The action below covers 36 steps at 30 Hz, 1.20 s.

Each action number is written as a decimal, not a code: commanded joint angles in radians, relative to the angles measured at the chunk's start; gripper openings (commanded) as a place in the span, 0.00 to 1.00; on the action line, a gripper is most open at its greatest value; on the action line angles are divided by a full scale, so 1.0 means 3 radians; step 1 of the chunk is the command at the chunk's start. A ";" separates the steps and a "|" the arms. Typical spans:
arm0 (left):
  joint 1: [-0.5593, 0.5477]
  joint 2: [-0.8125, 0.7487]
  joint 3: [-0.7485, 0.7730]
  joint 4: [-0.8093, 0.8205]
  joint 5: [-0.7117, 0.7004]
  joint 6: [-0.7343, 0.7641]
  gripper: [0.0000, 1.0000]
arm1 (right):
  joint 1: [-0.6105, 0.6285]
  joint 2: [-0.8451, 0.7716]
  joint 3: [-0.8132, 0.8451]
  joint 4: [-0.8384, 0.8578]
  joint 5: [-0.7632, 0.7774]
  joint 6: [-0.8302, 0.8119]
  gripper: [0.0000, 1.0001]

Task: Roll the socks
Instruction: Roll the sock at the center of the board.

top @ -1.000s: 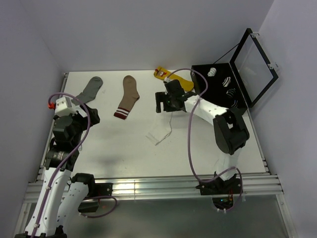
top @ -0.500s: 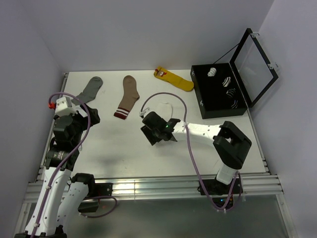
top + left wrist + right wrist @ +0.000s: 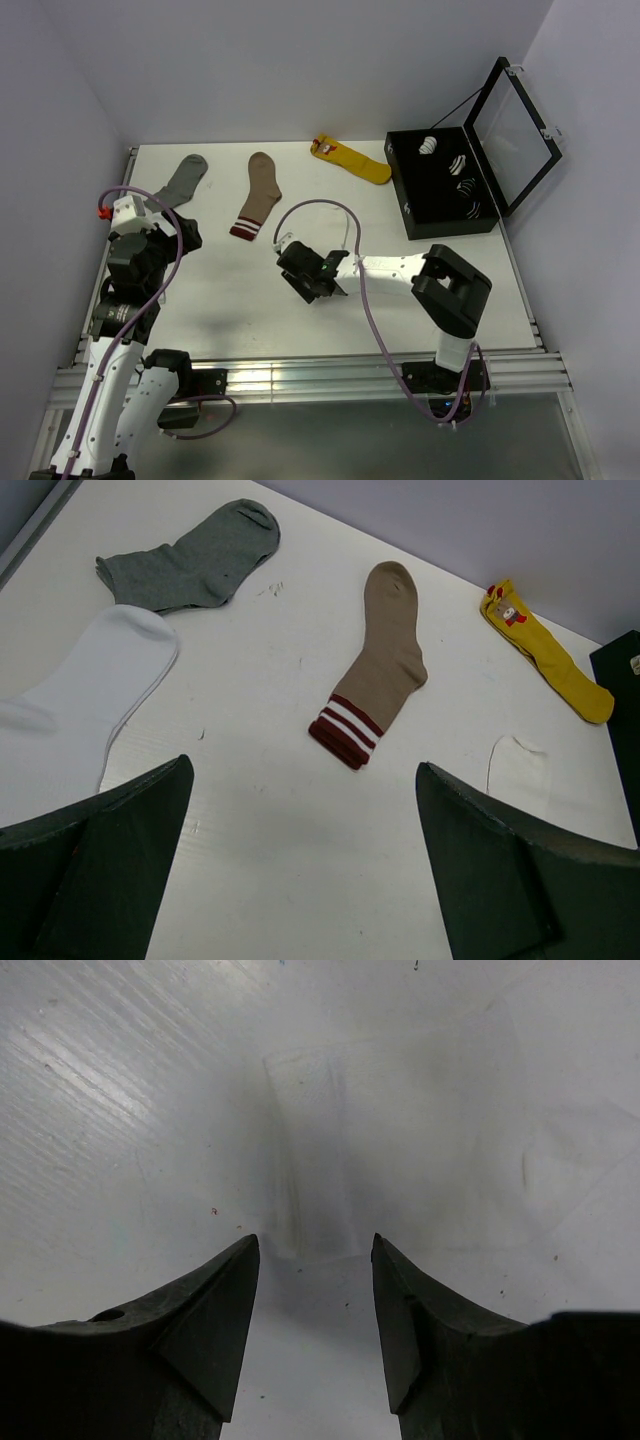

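Well, the right gripper point(image 3: 315, 1243) has travelled a long way in 1 second. It was up at the back by the yellow sock point(image 3: 352, 161), and 0.5 seconds ago it had swung to the middle of the table point(image 3: 230, 300). Now it sits a touch further left, its arm stretched low across the surface. Its 2 fingers stand apart, holding nothing. Just beyond their tips lies a flat white sock point(image 3: 320, 1160), so near the table's colour that only its edges show; I cannot tell whether the tips touch it. The left gripper point(image 3: 303, 765) has not moved in that time and hangs over the left side, fingers spread wide and empty. Just beyond its left finger lies a plain white sock point(image 3: 95, 695), beside the grey sock point(image 3: 190, 555). The brown sock point(image 3: 385, 670) with the striped cuff is where it was, and a small white sock shape point(image 3: 520, 770) lies further right. At the far right the black box point(image 3: 440, 200) stands open with rolled socks point(image 3: 456, 163) inside
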 commanded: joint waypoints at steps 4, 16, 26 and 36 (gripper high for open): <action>-0.0012 -0.0018 0.0002 0.0078 0.0025 0.0012 1.00 | 0.0039 0.0088 0.0199 0.0048 0.0153 -0.0100 0.53; -0.0012 -0.0008 -0.0004 0.0083 0.0035 0.0022 0.99 | 0.0111 0.0242 0.0321 -0.0008 0.0122 -0.0126 0.49; -0.0012 -0.0003 -0.0003 0.0083 0.0035 0.0017 1.00 | 0.0157 0.0431 0.0383 -0.0146 0.0183 -0.0090 0.44; -0.0012 0.0012 -0.0004 0.0083 0.0041 0.0022 0.99 | 0.0167 0.0651 0.0449 -0.0326 0.0255 -0.0003 0.14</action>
